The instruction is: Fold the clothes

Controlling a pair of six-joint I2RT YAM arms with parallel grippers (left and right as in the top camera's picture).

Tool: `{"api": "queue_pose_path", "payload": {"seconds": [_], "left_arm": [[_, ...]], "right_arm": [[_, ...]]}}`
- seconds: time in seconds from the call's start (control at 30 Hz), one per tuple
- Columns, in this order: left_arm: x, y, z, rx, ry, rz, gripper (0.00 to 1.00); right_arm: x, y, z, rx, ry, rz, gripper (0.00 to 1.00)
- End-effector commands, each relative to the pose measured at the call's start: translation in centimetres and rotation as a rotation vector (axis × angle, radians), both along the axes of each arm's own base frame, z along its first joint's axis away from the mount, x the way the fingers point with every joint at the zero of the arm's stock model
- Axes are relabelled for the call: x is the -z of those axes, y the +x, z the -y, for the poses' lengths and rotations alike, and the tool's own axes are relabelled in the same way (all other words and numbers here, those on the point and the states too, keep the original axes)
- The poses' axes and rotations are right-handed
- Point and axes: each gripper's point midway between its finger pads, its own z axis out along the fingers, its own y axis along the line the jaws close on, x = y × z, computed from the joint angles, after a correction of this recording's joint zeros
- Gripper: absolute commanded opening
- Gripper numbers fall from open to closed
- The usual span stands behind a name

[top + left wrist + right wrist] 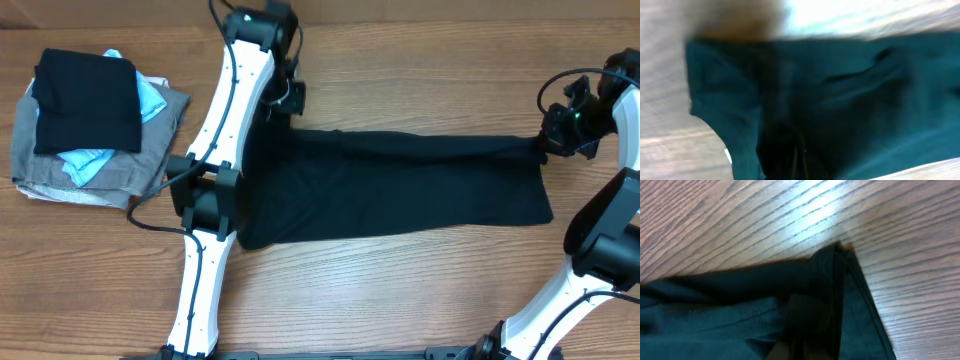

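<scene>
Black T-shirt (400, 185) has its far edge held up off the table, the rest spread in a long band across the middle of the tabletop (420, 300), running from left of centre almost to the right edge. Its far right corner is drawn to a point at the right hand (553, 140), which is clamped on it; in the right wrist view the fabric (740, 310) bunches in toward the fingers. The far left corner runs up under the left hand (283, 100) near the far edge; the left wrist view is blurred, but the hand is shut on the corner. At the left edge is a pile: grey garment (120, 170), light-blue garment (90, 160), folded black garment (88, 100) on top.
</scene>
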Motion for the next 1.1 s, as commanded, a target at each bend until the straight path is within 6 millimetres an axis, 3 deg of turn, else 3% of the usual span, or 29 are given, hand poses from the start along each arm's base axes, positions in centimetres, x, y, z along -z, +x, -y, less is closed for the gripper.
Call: {"api": "queue_pose_path", "payload": {"seconds": [0.0,0.37,0.7,1.07], "left_arm": [[-2.0,-1.6,-0.6,-0.010,0.012,-0.005,0.04],[-3.5,-6.9,0.0,0.013,-0.014,-0.108,0.04],[-0.3,-12.0,1.0,0.074,0.035,-0.286,0.04],[1.5,-13.8,-1.2,0.069,0.153,-0.359,0.04]], "right_arm": [[-1.5,-0.2,0.1,0.029,-0.004,0.020,0.04],[-0.8,-3.9,1.0,0.114,-0.075,-0.162,0.04],[0.5,-4.9,0.6,0.113,-0.060,-0.203,0.04],[2.8,-7.3,1.0,0.157,-0.108,-0.302,0.04]]}}
